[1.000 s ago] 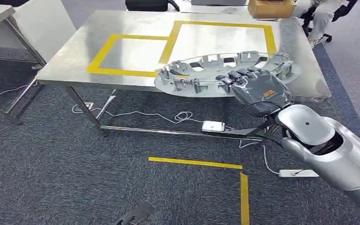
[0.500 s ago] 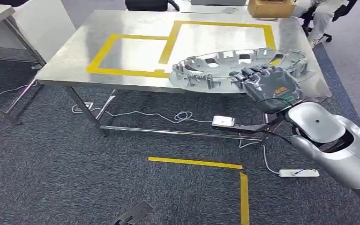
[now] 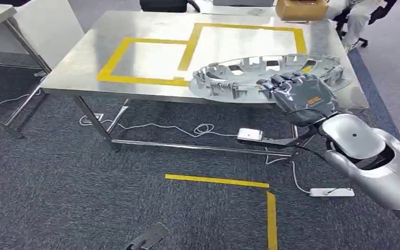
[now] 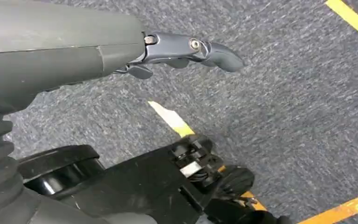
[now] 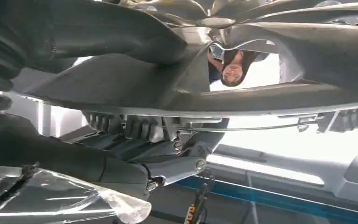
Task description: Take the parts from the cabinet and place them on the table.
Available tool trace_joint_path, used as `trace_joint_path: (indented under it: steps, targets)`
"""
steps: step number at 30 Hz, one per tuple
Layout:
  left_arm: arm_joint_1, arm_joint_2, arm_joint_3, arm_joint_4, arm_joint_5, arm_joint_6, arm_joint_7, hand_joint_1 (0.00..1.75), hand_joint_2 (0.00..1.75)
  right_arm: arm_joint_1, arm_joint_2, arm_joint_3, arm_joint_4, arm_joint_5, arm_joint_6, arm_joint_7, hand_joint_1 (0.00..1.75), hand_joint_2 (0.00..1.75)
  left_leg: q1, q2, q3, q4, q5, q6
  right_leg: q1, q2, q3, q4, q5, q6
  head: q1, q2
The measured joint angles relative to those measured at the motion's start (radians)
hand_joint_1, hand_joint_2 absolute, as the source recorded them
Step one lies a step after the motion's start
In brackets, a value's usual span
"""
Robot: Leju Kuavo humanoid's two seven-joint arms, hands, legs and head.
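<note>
My right hand [image 3: 301, 97] grips the near rim of a large round silver wheel cover [image 3: 250, 73], inner side up, with clips around its edge. The cover hovers level over the steel table's [image 3: 83, 67] near right part, overlapping the front edge of the right yellow-taped rectangle [image 3: 291, 28]. In the right wrist view the fingers [image 5: 168, 170] curl over the cover's rim [image 5: 261, 100] from close up. My left hand [image 4: 186, 49] hangs over grey carpet, fingers apart and holding nothing.
A second yellow-taped rectangle [image 3: 146, 60] marks the table's left half. A cardboard box [image 3: 301, 8] sits at the far edge, near a seated person [image 3: 362, 18]. Cables and a power strip [image 3: 250, 135] lie under the table. Yellow floor tape [image 3: 216, 180] runs across the carpet.
My right hand has carried the wheel cover rightward and farther over the table, then nearly stopped; little moved in the last half second.
</note>
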Motion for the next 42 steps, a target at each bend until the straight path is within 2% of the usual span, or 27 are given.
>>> trace_joint_path:
  steps: [2, 4, 5, 7, 9, 10, 11, 12, 15, 16, 18, 20, 21, 23, 25, 26, 28, 30, 31, 32, 35, 36, 37, 38, 40, 41, 42]
  targets:
    - [-0.001, 0.0, 0.0, 0.0, 0.0, 0.001, 0.0, 0.0, 1.75, -0.005, 0.0, -0.001, 0.001, 0.002, -0.001, -0.001, 1.75, 1.75, 0.001, 0.005, 0.001, -0.001, 0.002, 0.005, 0.005, -0.024, -0.036, 0.077, -0.047, 0.006, 0.01, 0.0]
    - [0.001, -0.001, 0.0, 0.0, 0.0, 0.0, 0.0, 0.0, 1.75, 0.0, 0.0, -0.001, 0.002, 0.002, -0.005, -0.003, 1.75, 1.75, 0.002, 0.011, 0.001, -0.001, 0.001, 0.005, 0.002, -0.033, -0.108, 0.22, -0.108, 0.011, 0.007, 0.0]
    - [0.002, -0.002, 0.001, 0.0, 0.0, 0.0, 0.0, 0.0, 1.75, 0.001, 0.0, -0.001, 0.003, 0.003, -0.005, -0.002, 1.75, 1.75, 0.003, 0.013, 0.001, 0.0, 0.0, 0.005, -0.001, -0.035, -0.136, 0.268, -0.119, 0.014, 0.009, 0.0]
    - [0.002, -0.002, 0.001, 0.0, 0.0, -0.001, 0.0, 0.0, 1.75, 0.001, 0.0, -0.001, 0.006, 0.003, -0.004, -0.002, 1.75, 1.75, 0.009, 0.013, 0.005, 0.001, -0.006, -0.003, -0.006, -0.038, -0.126, 0.221, -0.071, 0.017, 0.009, 0.0]
    - [0.002, -0.003, 0.001, 0.0, 0.0, -0.002, -0.002, 0.0, 1.75, 0.0, 0.0, -0.001, 0.007, 0.003, -0.004, -0.003, 1.75, 1.75, 0.016, 0.013, 0.013, 0.007, -0.018, -0.017, -0.011, -0.047, -0.053, 0.055, 0.029, 0.025, 0.009, 0.0]
    - [0.002, -0.002, 0.001, 0.0, 0.0, -0.002, -0.002, 0.0, 1.75, 0.001, 0.0, -0.001, 0.008, 0.003, -0.004, -0.003, 1.75, 1.75, 0.018, 0.014, 0.014, 0.009, -0.026, -0.025, -0.008, -0.054, -0.035, 0.011, 0.028, 0.03, 0.009, 0.0]
    - [-0.001, -0.003, 0.001, 0.0, 0.002, -0.003, -0.003, 0.0, 1.75, -0.004, 0.001, 0.0, 0.01, 0.003, -0.005, -0.003, 1.75, 1.75, 0.013, 0.017, 0.007, 0.018, -0.027, -0.032, 0.001, -0.055, -0.033, -0.017, -0.003, 0.018, 0.015, 0.0]
    - [-0.001, -0.002, 0.001, -0.001, 0.002, -0.003, -0.003, 0.0, 1.75, -0.006, 0.002, 0.0, 0.01, 0.003, -0.006, -0.002, 1.75, 1.75, 0.011, 0.018, -0.003, 0.017, -0.028, -0.036, 0.001, -0.052, -0.025, -0.006, 0.005, -0.008, 0.012, 0.0]
    - [0.001, -0.003, 0.002, -0.001, 0.003, -0.003, -0.003, 0.0, 1.75, -0.001, -0.002, -0.002, 0.015, 0.005, -0.005, -0.003, 1.75, 1.75, 0.012, 0.02, 0.007, 0.019, -0.037, -0.051, -0.002, -0.047, -0.017, -0.011, 0.001, -0.028, 0.004, 0.0]
    - [0.0, -0.004, 0.002, -0.001, 0.003, -0.002, -0.005, 0.0, 1.75, -0.001, -0.002, -0.002, 0.014, 0.005, -0.005, -0.003, 1.75, 1.75, 0.014, 0.017, -0.011, 0.052, -0.04, -0.056, -0.003, -0.044, -0.009, -0.013, -0.002, -0.033, 0.001, 0.0]
    - [-0.001, -0.004, 0.002, -0.001, 0.003, -0.002, -0.006, 0.0, 1.75, 0.005, -0.002, 0.0, 0.018, 0.005, -0.005, -0.003, 1.75, 1.75, 0.016, 0.016, -0.081, 0.187, -0.094, -0.064, -0.003, -0.04, 0.002, -0.013, -0.013, -0.046, -0.003, 0.0]
    - [0.004, -0.004, 0.002, -0.001, 0.003, -0.002, -0.006, 0.0, 1.75, 0.016, -0.002, 0.0, 0.023, 0.005, -0.004, -0.002, 1.75, 1.75, 0.016, 0.016, -0.156, 0.316, -0.147, -0.066, 0.001, -0.035, 0.018, -0.013, -0.026, -0.05, -0.003, 0.0]
    - [0.006, -0.003, 0.002, -0.001, 0.003, -0.002, -0.006, 0.0, 1.75, 0.018, -0.002, 0.001, 0.025, 0.005, -0.004, -0.002, 1.75, 1.75, 0.016, 0.016, -0.174, 0.33, -0.137, -0.064, 0.003, -0.032, 0.026, -0.013, -0.032, -0.051, -0.003, 0.0]
    - [0.006, -0.003, 0.002, -0.001, 0.003, -0.002, -0.006, 0.0, 1.75, 0.017, -0.001, 0.001, 0.025, 0.005, -0.004, -0.002, 1.75, 1.75, 0.013, 0.015, -0.159, 0.242, -0.043, -0.051, 0.009, -0.025, 0.048, -0.013, -0.046, -0.051, -0.004, 0.0]
    - [0.007, -0.003, 0.002, -0.001, 0.003, -0.002, -0.006, 0.0, 1.75, 0.017, 0.001, 0.001, 0.025, 0.005, -0.004, -0.002, 1.75, 1.75, 0.002, 0.01, -0.117, 0.073, 0.084, -0.021, 0.013, -0.021, 0.069, -0.016, -0.062, -0.051, -0.004, 0.0]
    - [0.007, 0.001, 0.002, -0.001, 0.003, -0.002, -0.006, 0.0, 1.75, 0.014, 0.0, 0.001, 0.027, 0.005, -0.004, -0.002, 1.75, 1.75, 0.001, 0.009, -0.115, 0.076, 0.065, -0.011, 0.014, -0.02, 0.074, -0.02, -0.065, -0.047, 0.005, 0.0]
    - [0.004, -0.001, 0.002, -0.001, 0.003, -0.002, -0.006, 0.0, 1.75, 0.01, 0.001, 0.001, 0.027, 0.005, -0.005, -0.001, 1.75, 1.75, -0.01, 0.007, -0.086, 0.018, 0.05, -0.001, 0.006, -0.018, 0.074, -0.031, -0.064, -0.032, -0.006, 0.0]
    - [0.003, 0.0, 0.003, -0.002, 0.003, -0.001, -0.006, 0.0, 1.75, 0.009, 0.001, 0.0, 0.027, 0.005, -0.004, -0.002, 1.75, 1.75, -0.003, 0.009, -0.065, -0.007, 0.048, 0.003, 0.01, -0.022, 0.088, -0.033, -0.059, -0.017, -0.006, 0.0]
    - [0.004, -0.001, 0.003, -0.003, 0.003, -0.001, -0.006, 0.0, 1.75, 0.01, 0.001, 0.0, 0.027, 0.005, -0.004, -0.002, 1.75, 1.75, 0.003, 0.009, -0.047, -0.023, 0.05, 0.0, 0.008, -0.029, 0.075, -0.019, -0.072, -0.013, -0.005, 0.0]
    - [0.002, -0.002, 0.003, -0.003, 0.003, -0.001, -0.006, 0.0, 1.75, 0.008, 0.001, 0.0, 0.027, 0.005, -0.004, -0.003, 1.75, 1.75, 0.005, 0.008, -0.039, -0.026, 0.049, 0.002, 0.009, -0.032, 0.053, 0.022, -0.089, -0.011, 0.002, 0.0]
    - [0.002, -0.006, 0.003, -0.004, 0.003, -0.001, -0.006, 0.0, 1.75, 0.013, 0.002, 0.001, 0.028, 0.005, -0.004, -0.002, 1.75, 1.75, 0.009, 0.008, -0.026, -0.026, 0.033, 0.003, 0.002, -0.033, -0.077, 0.229, -0.159, 0.004, 0.001, 0.0]
    - [0.005, -0.006, 0.003, -0.004, 0.003, -0.001, -0.006, 0.0, 1.75, 0.015, 0.002, 0.001, 0.03, 0.005, -0.004, -0.002, 1.75, 1.75, 0.01, 0.008, -0.019, -0.026, 0.026, 0.0, -0.002, -0.033, -0.107, 0.259, -0.155, 0.011, 0.0, 0.0]
    - [0.008, -0.006, 0.003, -0.004, 0.003, -0.001, -0.006, 0.0, 1.75, 0.016, 0.002, 0.002, 0.031, 0.005, -0.004, -0.003, 1.75, 1.75, 0.013, 0.006, -0.008, -0.025, 0.017, -0.005, -0.006, -0.034, -0.112, 0.237, -0.12, 0.02, 0.001, 0.0]
    - [0.008, -0.006, 0.004, -0.004, 0.003, -0.001, -0.006, 0.0, 1.75, 0.016, 0.002, 0.002, 0.031, 0.005, -0.004, -0.003, 1.75, 1.75, 0.016, 0.005, 0.002, -0.023, 0.008, -0.01, -0.008, -0.036, -0.099, 0.18, -0.066, 0.02, 0.001, 0.0]
    - [0.007, -0.008, 0.004, -0.004, 0.003, -0.001, -0.006, 0.0, 1.75, 0.015, 0.002, 0.002, 0.03, 0.005, -0.004, -0.003, 1.75, 1.75, 0.024, 0.004, 0.023, -0.013, -0.016, -0.024, -0.013, -0.047, -0.046, 0.005, 0.054, 0.023, 0.001, 0.0]
    - [0.008, -0.006, 0.004, -0.004, 0.003, -0.001, -0.006, 0.0, 1.75, 0.015, 0.002, 0.002, 0.032, 0.005, -0.004, -0.002, 1.75, 1.75, 0.024, 0.003, 0.027, -0.012, -0.023, -0.032, -0.004, -0.05, -0.045, 0.003, 0.031, 0.027, 0.003, 0.0]
    - [0.006, -0.008, 0.005, -0.004, 0.003, -0.001, -0.006, 0.0, 1.75, 0.011, 0.002, 0.002, 0.032, 0.005, -0.003, -0.003, 1.75, 1.75, 0.02, 0.003, 0.02, -0.004, -0.028, -0.039, 0.003, -0.051, -0.034, -0.04, 0.007, 0.011, 0.011, 0.0]
